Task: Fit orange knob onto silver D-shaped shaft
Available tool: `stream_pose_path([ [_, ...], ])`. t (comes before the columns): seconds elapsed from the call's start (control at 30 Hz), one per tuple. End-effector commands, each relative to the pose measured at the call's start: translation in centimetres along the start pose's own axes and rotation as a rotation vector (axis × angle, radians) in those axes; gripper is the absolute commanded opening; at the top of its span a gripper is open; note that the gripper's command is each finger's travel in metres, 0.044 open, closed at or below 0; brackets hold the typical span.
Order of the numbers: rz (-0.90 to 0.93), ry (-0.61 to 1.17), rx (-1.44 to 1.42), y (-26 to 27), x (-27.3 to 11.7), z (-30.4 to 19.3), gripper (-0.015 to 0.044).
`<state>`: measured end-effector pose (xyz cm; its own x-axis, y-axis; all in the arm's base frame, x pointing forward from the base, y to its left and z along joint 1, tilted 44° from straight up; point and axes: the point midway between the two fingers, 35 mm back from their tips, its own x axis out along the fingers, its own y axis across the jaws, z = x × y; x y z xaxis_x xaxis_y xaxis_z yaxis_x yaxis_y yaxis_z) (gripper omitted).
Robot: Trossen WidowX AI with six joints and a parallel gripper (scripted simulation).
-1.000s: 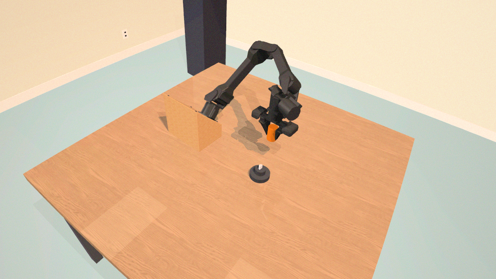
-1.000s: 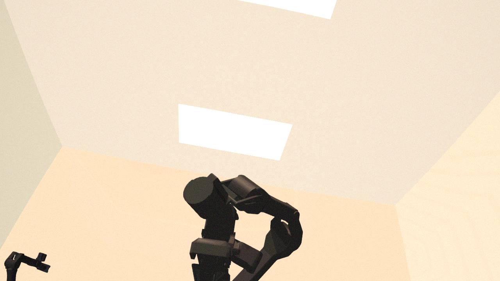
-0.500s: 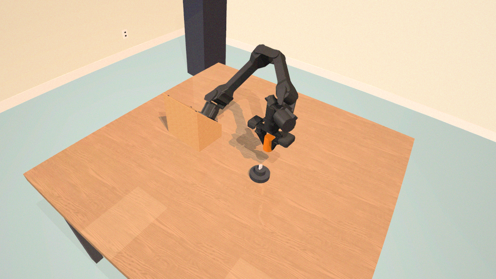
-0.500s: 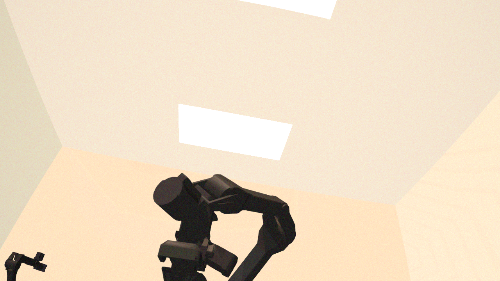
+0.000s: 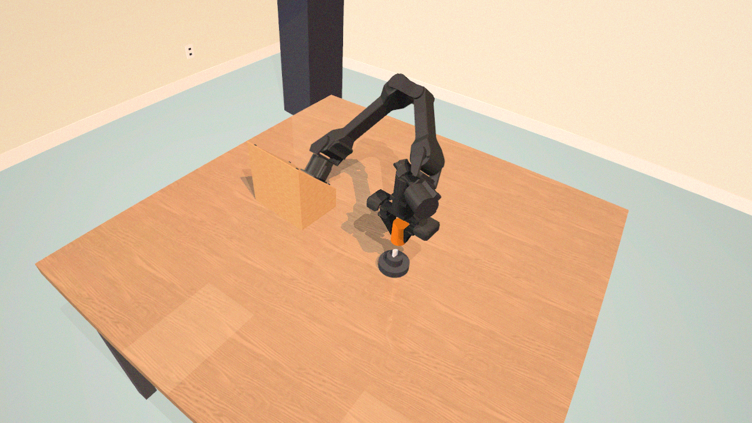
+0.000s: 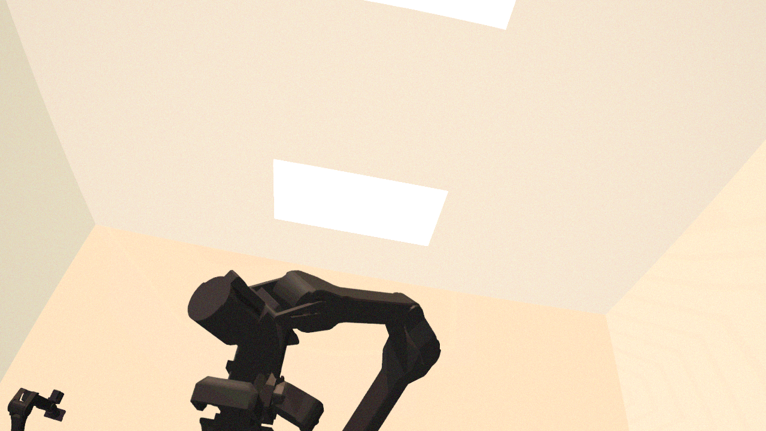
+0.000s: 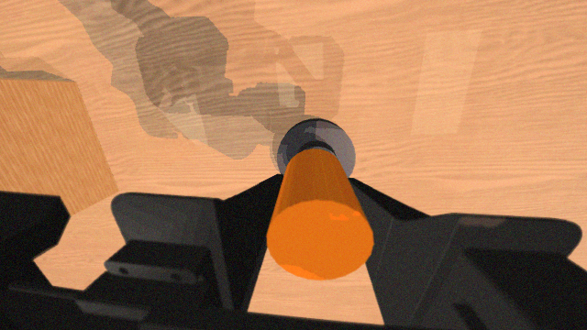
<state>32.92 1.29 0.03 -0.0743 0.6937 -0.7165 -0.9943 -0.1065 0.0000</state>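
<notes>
Nearest in the top view, pale patches of light lie on the wood-grain tabletop [image 5: 473,315] [image 7: 504,174], on the near side of the round dark pedestal [image 5: 393,271] [image 7: 343,141], which is the landmark here. The pedestal sits flat on the wood, its silver shaft [image 5: 395,253] upright at the centre; in the wrist view the shaft is hidden behind the knob.

Just above the pedestal, and apart from the shaft in the top view, is the orange cylindrical knob [image 5: 398,232] [image 7: 320,239]. The parallel-jaw gripper [image 5: 398,234] [image 6: 262,404] [image 7: 314,182] is clenched on it, one finger on either side. The knob's hole is out of sight, so how its flat side lines up cannot be told.

Beyond the pedestal and to its left in the top view stands a slant-topped wooden box [image 5: 273,189] [image 7: 50,137], well apart from it. The black six-joint arm [image 5: 426,123] [image 6: 364,307] rises beside the box and bends over toward the pedestal.

Farthest from the pedestal are a dark square column [image 5: 325,52] past the table's far corner and a wall outlet [image 5: 190,51]. The exterior view shows a bright rectangular ceiling panel [image 6: 353,203] above the arm.
</notes>
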Motion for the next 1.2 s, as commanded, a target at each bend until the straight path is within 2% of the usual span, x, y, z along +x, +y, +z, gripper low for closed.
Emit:
stream_pose_path([
  [0.0, -0.01, 0.006, -0.007, -0.3, 0.1, -1.1, 0.0],
  [0.43, -0.011, 0.005, 0.0, -0.4, 2.7, -1.3, 0.0],
  [1.17, -0.011, 0.005, -0.007, -0.6, 2.7, -1.3, 0.0],
])
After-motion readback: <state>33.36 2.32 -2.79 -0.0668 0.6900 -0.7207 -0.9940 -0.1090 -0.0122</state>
